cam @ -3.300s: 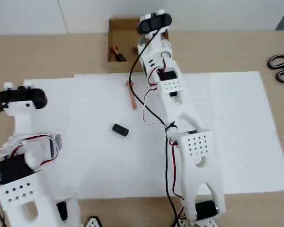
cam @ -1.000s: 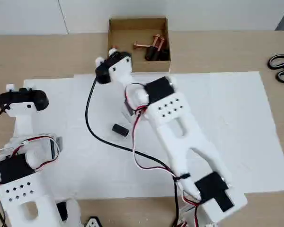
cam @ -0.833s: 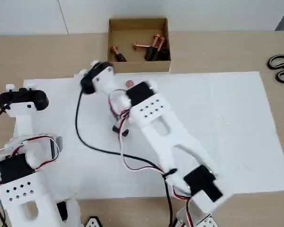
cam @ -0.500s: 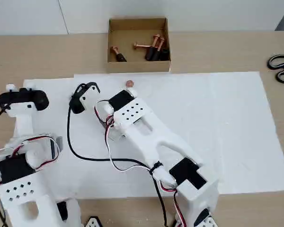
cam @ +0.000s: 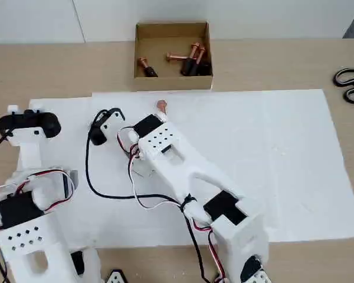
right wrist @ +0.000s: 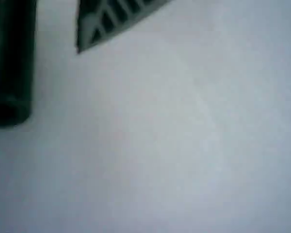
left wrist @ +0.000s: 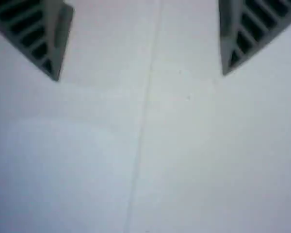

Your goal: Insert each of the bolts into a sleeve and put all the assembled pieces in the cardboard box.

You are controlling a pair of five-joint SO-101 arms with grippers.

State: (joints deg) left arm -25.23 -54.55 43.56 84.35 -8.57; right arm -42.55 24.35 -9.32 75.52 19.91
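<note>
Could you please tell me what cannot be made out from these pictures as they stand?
1. Bolt: in the high view, the right arm covers all but its head.
2. Sleeve: in the right wrist view, it is blurred and cut off by the picture's edge, so its full length is unclear.
3. Assembled pieces in the cardboard box: in the high view, they are too small and overlapping to count surely.

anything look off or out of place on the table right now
Nothing spilled or damaged. One copper bolt lies loose on the white sheet just outside the cardboard box, partly under the right arm, and scissors lie on the bare table.
</note>
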